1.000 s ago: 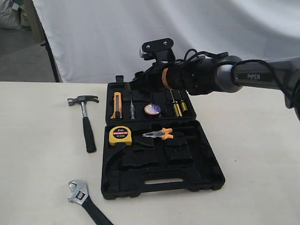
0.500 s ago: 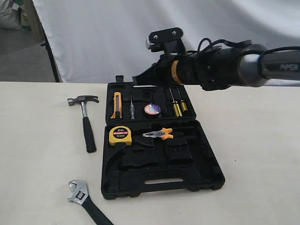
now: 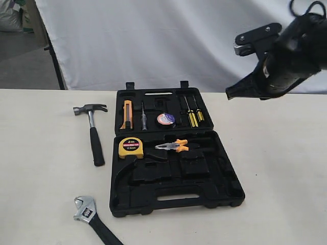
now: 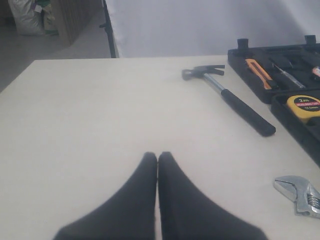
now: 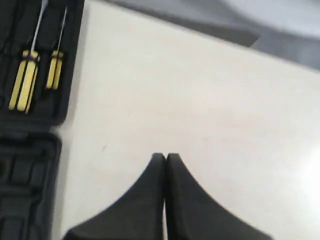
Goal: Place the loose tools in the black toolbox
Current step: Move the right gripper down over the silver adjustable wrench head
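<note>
The black toolbox lies open in the middle of the table. The small tape roll with bluish label sits in a recess of its far half. Left of the case lies the claw hammer, also in the left wrist view as the hammer. The adjustable wrench lies at the front left; its head shows as the wrench. My right gripper hangs shut and empty in the air, right of the case's far half. My left gripper is shut and empty over bare table, left of the hammer.
A yellow tape measure and orange-handled pliers rest in the case's near half. An orange knife and yellow screwdrivers sit in the far half. A white backdrop stands behind the table.
My right arm has swung up and to the right, away from above the case's far half. The tools and the case have not moved.
</note>
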Controlling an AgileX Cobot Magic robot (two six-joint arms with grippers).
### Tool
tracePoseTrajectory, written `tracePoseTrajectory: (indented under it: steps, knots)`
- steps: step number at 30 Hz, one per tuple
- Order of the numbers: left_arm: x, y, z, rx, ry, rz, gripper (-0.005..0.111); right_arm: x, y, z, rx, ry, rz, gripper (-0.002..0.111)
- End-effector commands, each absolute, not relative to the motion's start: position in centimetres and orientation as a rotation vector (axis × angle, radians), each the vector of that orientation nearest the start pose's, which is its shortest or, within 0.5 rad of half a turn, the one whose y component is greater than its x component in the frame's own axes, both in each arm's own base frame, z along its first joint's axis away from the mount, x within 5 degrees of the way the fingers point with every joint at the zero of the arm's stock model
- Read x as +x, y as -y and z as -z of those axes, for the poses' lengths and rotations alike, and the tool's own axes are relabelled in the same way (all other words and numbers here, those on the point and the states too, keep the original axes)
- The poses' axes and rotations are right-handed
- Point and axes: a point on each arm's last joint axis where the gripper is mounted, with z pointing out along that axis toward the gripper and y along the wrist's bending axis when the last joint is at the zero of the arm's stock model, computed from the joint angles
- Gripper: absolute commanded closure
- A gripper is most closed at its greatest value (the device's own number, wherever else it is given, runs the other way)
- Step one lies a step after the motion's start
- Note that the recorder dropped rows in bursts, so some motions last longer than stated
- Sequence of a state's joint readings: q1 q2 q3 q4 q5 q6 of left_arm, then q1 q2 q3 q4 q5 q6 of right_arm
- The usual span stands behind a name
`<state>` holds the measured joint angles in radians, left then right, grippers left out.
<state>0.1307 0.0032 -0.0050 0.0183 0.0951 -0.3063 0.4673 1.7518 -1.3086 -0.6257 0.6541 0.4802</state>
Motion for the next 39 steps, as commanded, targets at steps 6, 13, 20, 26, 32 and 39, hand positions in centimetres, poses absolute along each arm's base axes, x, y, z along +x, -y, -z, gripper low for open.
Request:
tracePoseTrajectory:
  steps: [6,13,20,26,32,39]
  knots:
    - [5.5,-0.9,-20.8,-0.346,-1.526,0.103,0.106,32.4,-20.5,-26.3,-0.881,-2.428,-0.466,0.109]
    - [5.5,-0.9,-20.8,-0.346,-1.526,0.103,0.106,27.4,-29.9,-21.0,-1.123,-2.445,-0.547,0.101]
    - [5.5,-0.9,-20.8,-0.346,-1.526,0.103,0.106,23.2,-36.5,-19.5,-1.526,-2.333,-0.574,0.040]
    - [5.5,-0.9,-20.8,-0.346,-1.526,0.103,0.106,21.1,-40.3,-16.9,-1.796,-2.171,-0.396,0.040]
    - [5.5,-0.9,-20.8,-0.346,-1.526,0.103,0.106,21.5,-42.3,-14.8,-1.815,-2.165,-0.358,0.040]
    - [5.5,-0.9,-20.8,-0.346,-1.526,0.103,0.106,22.0,-42.7,-12.7,-1.840,-2.205,-0.331,0.040]
